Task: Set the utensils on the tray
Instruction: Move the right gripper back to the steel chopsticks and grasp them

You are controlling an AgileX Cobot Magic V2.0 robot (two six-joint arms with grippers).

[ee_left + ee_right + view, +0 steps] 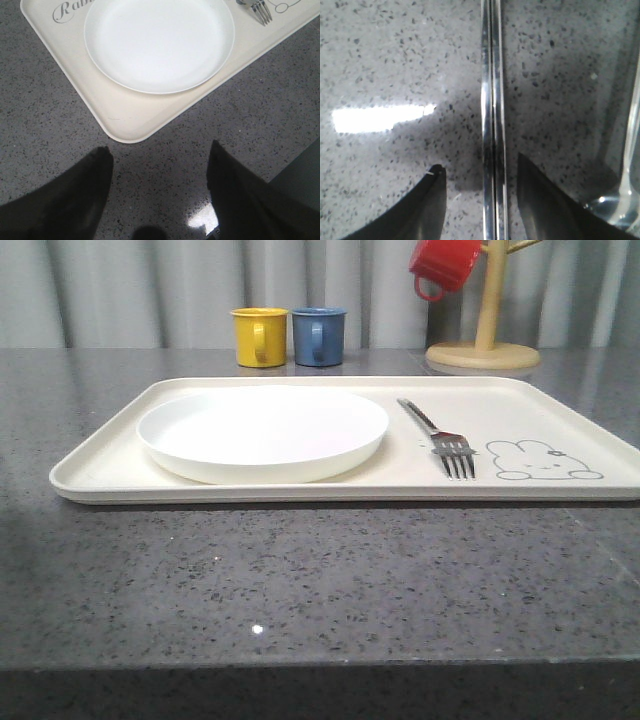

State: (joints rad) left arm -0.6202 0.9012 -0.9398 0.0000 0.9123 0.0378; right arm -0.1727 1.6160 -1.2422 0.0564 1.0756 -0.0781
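Observation:
The cream tray [110,455] with a bunny drawing lies across the grey counter; a silver fork [440,437] rests on it beside the bunny. In the left wrist view the tray's corner [125,127] and the fork's tines [261,11] show ahead of my left gripper [160,152], which is open over bare counter. In the right wrist view a pair of silver chopsticks [492,100] lies flat on the counter, running between the fingers of my open right gripper [480,170], closer to one finger. The spoon [627,165] lies beside them, partly cut off by the frame edge.
A round white plate [262,430] sits on the tray's left half. Behind the tray stand a yellow mug [260,336] and a blue mug [318,335], and a wooden mug tree [485,340] with a red mug [445,265] hanging on it.

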